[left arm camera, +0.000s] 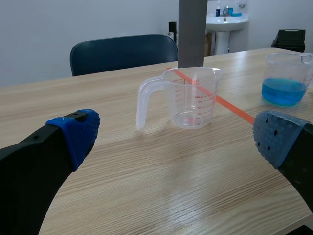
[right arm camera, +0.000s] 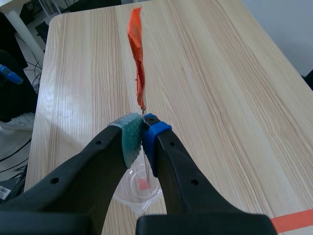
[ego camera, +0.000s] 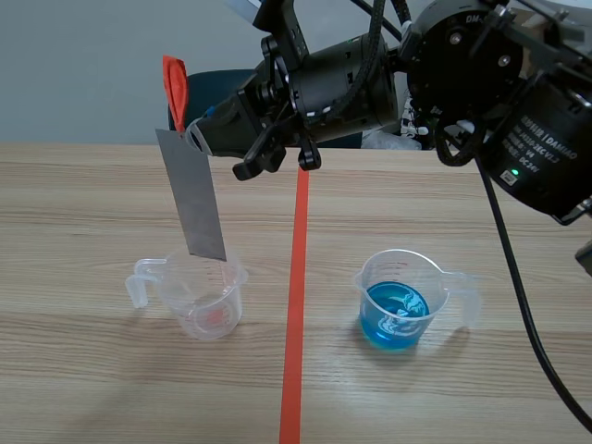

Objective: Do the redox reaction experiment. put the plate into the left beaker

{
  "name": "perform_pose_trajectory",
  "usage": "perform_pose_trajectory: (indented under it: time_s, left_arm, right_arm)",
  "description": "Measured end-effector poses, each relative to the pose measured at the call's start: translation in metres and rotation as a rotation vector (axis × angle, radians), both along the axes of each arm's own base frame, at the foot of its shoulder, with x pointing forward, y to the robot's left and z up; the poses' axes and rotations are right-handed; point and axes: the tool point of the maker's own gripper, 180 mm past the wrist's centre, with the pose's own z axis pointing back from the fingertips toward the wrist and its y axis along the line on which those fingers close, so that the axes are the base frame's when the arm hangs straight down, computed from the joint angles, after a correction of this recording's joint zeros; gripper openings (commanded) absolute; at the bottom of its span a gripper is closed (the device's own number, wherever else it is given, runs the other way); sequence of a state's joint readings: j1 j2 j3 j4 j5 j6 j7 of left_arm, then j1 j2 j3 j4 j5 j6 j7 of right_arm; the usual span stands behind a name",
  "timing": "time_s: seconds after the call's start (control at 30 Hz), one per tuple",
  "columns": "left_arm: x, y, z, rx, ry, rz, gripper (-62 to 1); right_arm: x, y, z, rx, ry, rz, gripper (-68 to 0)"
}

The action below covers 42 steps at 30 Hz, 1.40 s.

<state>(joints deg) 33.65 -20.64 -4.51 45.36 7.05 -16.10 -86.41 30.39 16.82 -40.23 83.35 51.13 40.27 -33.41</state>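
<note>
Left gripper (left arm camera: 178, 140) sits low over the near table (ego camera: 83, 388), fingers wide apart, nothing between them. Ahead of it is the clear empty left beaker (ego camera: 205, 296), handle pointing outward to the left. The right beaker (ego camera: 400, 301), holding blue liquid, stands well apart across the tape line. The plate (ego camera: 192, 194), a grey metal strip, hangs directly over the left beaker. Its long axis is nearly upright, slightly tilted, lower end down at the beaker's mouth; cannot tell if it's inside. The top end carries an orange-red tag (ego camera: 174, 83). Right gripper (right arm camera: 142, 132), reaching across from the right, is clamped on the plate's top end. Dark chair (left arm camera: 122, 51) behind the table.
</note>
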Motion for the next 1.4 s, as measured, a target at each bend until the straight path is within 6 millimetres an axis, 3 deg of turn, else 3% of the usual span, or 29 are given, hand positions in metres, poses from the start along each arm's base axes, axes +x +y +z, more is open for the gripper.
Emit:
perform_pose_trajectory:
  time_s: [1.07,1.4]
  left_arm:
    - [0.0,0.0,0.0,0.0,0.0,0.0,1.4]
    - [0.0,0.0,0.0,0.0,0.0,0.0,1.4]
  right_arm:
    - [-0.009,0.006,-0.026,-0.024,-0.002,0.001,-66.9]
    - [-0.003,0.008,-0.055,-0.043,0.06,-0.032,-66.9]
